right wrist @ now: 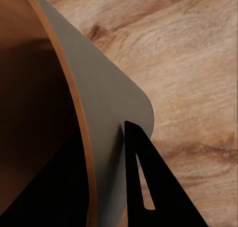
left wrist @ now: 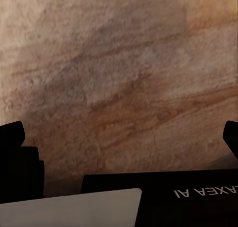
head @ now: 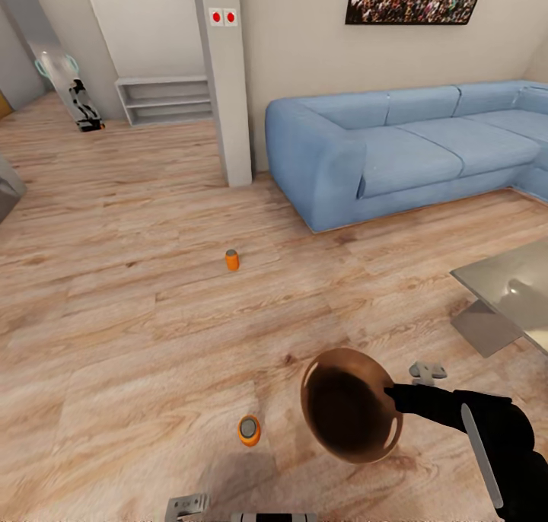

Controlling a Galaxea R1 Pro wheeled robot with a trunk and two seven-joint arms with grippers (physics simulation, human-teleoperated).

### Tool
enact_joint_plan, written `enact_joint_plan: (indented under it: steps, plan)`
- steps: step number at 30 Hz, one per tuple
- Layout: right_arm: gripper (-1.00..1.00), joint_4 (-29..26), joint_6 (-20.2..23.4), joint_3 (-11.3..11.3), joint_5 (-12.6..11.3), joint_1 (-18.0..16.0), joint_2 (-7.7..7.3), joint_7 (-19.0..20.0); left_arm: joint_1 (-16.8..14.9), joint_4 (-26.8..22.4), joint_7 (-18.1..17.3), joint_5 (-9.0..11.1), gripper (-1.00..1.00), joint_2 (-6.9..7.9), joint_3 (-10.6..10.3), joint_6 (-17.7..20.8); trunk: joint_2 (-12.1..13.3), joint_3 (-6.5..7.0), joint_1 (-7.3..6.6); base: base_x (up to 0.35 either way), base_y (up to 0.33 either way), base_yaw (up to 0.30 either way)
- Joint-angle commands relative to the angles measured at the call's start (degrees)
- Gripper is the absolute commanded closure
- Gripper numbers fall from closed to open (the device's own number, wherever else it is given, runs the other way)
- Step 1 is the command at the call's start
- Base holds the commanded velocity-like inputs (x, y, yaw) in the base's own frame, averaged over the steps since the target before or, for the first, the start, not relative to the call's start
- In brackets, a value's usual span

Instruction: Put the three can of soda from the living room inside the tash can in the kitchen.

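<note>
2 bright orange soda cans with silver tops sat on the pale wood plank floor (head: 114, 294) of a living room. The nearer can (head: 249, 430) stood just beside the round, tapered, coppery brown trash can (head: 351, 405) with its glossy dark brown inside, on the side away from the right gripper (head: 396, 395). The farther can (head: 232, 259) stood upright, well apart from both grippers, out on open floor toward a grey square pillar (head: 228, 88).

The black right gripper reached in from the right and held the trash can by its rim, the bin lifted off the floor and tilted so its open mouth faced the head camera. In the right wrist view, 1 black finger (right wrist: 148, 187) lay against the bin's grey outer wall (right wrist: 106, 117), with the orange-edged rim and brown inside just beyond it; the other finger was visible inside the bin, so the jaws were closed narrowly over the wall.

In the left wrist view, the left gripper (left wrist: 121, 137) hung over bare wood floor (left wrist: 119, 63), its 2 black fingertips (left wrist: 11, 135) set wide apart at the picture's edges, with nothing between them.

Beyond the right gripper, a long light-blue corner sofa (head: 396, 149) stood against the wall, and the corner of a low grey coffee table (head: 510, 286) lay near the right arm.
</note>
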Motion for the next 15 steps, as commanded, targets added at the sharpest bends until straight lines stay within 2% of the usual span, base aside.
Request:
enact_joint_plan:
  steps: [1, 9, 15]
  plan:
    - [1.00, 0.0, 0.3, 0.0, -1.2, 0.0, 0.00, 0.2, 0.0, 0.0, 0.0, 0.0, -1.00, -0.01, 0.0, 0.0, 0.0, -0.09, 0.00, 0.000, 0.000, 0.000]
    - [1.00, -0.1, 0.3, -0.2, -1.3, -0.2, -0.15, 0.2, 0.0, 0.0, 0.0, 0.1, -1.00, -0.03, 0.0, -0.1, 0.0, -0.83, 0.00, 0.000, 0.000, 0.000]
    - [1.00, -0.2, 0.3, -2.5, -1.7, -0.4, -2.19, 0.6, 0.0, 0.0, 0.0, 0.2, -1.00, -0.03, 0.1, -0.1, 0.0, -1.39, 0.00, 0.000, 0.000, 0.000]
